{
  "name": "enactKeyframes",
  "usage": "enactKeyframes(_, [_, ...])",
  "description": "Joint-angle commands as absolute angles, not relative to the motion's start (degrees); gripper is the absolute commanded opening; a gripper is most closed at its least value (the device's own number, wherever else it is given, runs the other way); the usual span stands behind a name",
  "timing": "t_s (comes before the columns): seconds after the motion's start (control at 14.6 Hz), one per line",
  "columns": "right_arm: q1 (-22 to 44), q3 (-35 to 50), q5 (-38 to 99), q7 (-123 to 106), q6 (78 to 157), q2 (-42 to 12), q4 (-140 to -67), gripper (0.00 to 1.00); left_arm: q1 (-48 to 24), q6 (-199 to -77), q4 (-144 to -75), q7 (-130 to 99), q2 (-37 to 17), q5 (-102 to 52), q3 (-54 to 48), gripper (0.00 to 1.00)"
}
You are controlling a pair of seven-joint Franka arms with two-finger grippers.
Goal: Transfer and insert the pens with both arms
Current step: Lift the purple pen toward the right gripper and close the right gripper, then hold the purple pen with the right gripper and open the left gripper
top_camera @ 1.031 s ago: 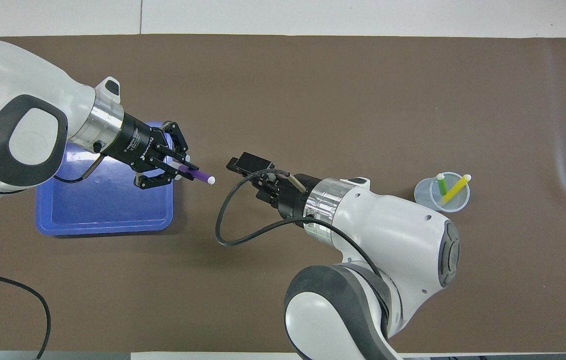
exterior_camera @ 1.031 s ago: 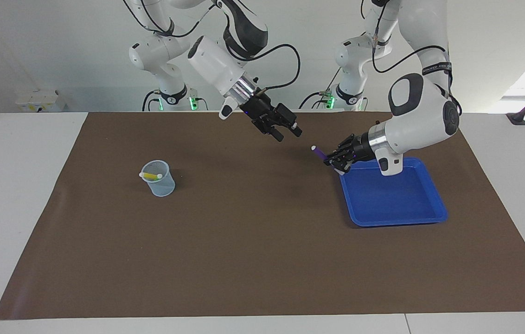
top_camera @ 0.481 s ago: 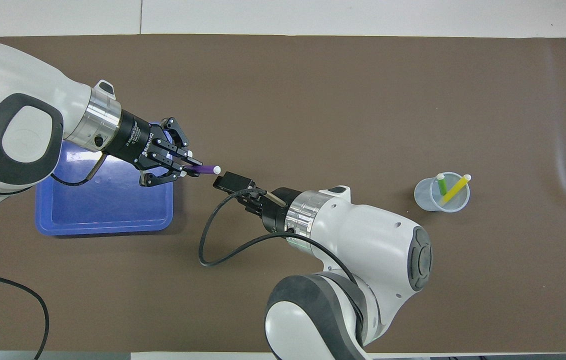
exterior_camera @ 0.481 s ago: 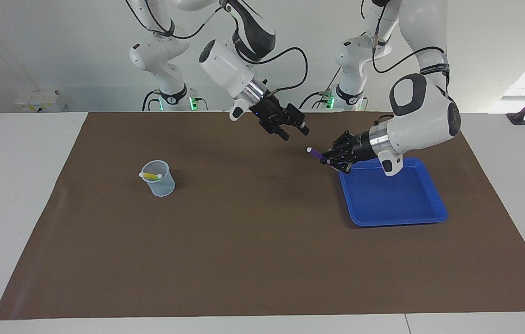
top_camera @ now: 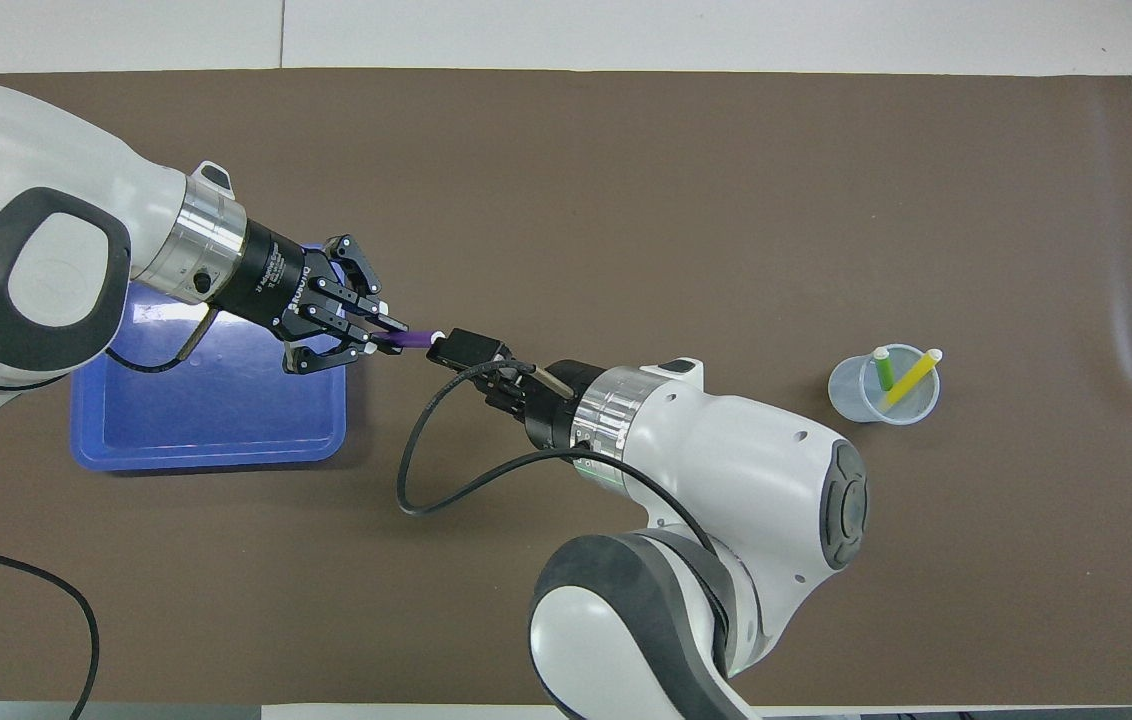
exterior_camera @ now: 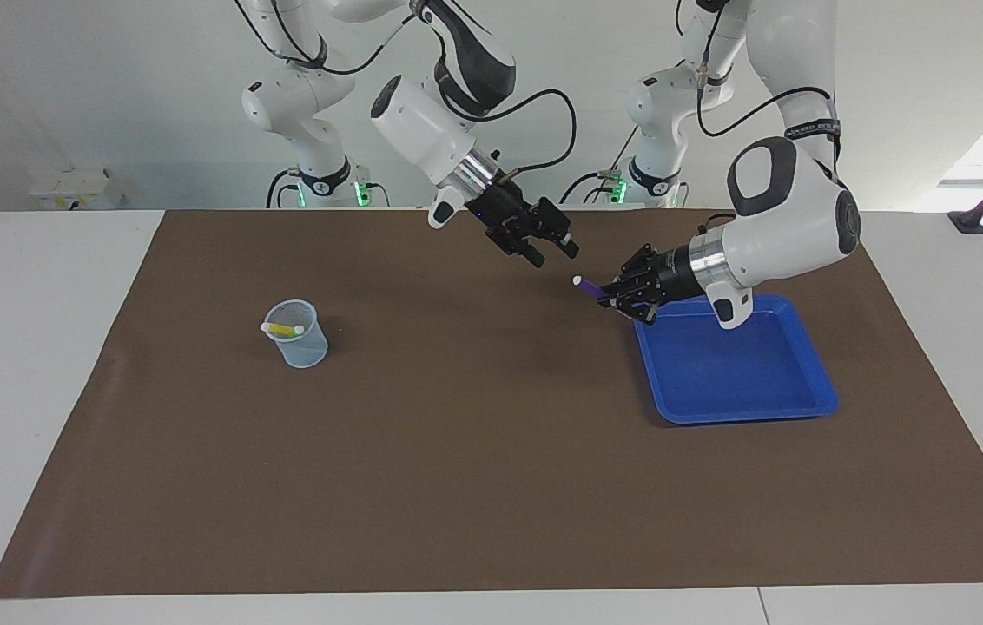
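Two pens (top_camera: 901, 375) sit in the cup (top_camera: 884, 385). Left hand (exterior_camera: 609, 297) grips the purple pen (exterior_camera: 589, 287); right hand (exterior_camera: 548, 250), open, reaches for it.

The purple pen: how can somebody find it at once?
Start at the blue tray at the left arm's end of the table. The left gripper at its edge holds the purple pen. The other two pens, green and yellow, stand in a cup.

Table (exterior_camera: 40, 365): brown mat (exterior_camera: 474, 486); cup (exterior_camera: 296, 334), blue tray (exterior_camera: 804, 399).
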State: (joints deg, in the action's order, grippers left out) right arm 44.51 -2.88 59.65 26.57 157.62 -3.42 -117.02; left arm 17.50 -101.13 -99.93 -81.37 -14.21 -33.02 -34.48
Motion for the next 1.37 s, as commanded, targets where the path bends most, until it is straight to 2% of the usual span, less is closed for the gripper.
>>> enactKeyframes(0.0, [43.8,-2.5,61.2,24.6,158.2,-8.0,-112.0,0.85,17.4,-101.9,-101.7,-82.2,-12.3,-34.3,-34.8,0.0])
enactKeyframes(0.14, [43.7,-2.5,61.2,24.6,158.2,-8.3,-111.0,0.76,17.4,-101.8,-101.7,-82.2,-12.3,-34.3,-35.2,0.0])
enactKeyframes(0.34, [43.6,-2.5,60.8,24.5,158.2,-8.6,-110.7,0.7,16.4,-102.1,-102.3,-82.1,-12.0,-34.5,-36.0,0.0])
enactKeyframes(0.76, [43.6,-2.5,60.6,24.3,158.0,-8.5,-110.9,0.69,16.7,-102.3,-102.4,-82.1,-12.0,-34.9,-36.0,0.0])
enactKeyframes(0.89, [43.6,-2.5,60.6,24.3,157.9,-8.4,-111.1,0.57,17.0,-102.3,-102.4,-82.1,-12.0,-35.1,-36.0,0.0])
enactKeyframes(0.96, [43.6,-2.5,60.6,24.3,157.9,-8.4,-111.2,0.47,17.0,-102.3,-102.4,-82.1,-12.0,-35.1,-36.0,0.0])
enactKeyframes(1.03, [43.5,-2.5,60.6,24.3,157.8,-8.4,-111.2,0.27,17.1,-102.3,-102.4,-82.1,-12.0,-35.1,-36.0,0.0])
enactKeyframes(1.1, [43.5,-2.5,60.6,24.3,157.6,-8.3,-111.2,0.0,17.0,-102.4,-102.4,-82.1,-12.0,-35.1,-36.0,0.0])
enactKeyframes(1.31, [43.2,-2.5,60.6,24.3,157.3,-8.3,-111.2,0.0,17.0,-102.4,-102.4,-82.1,-12.0,-35.1,-36.0,0.0])
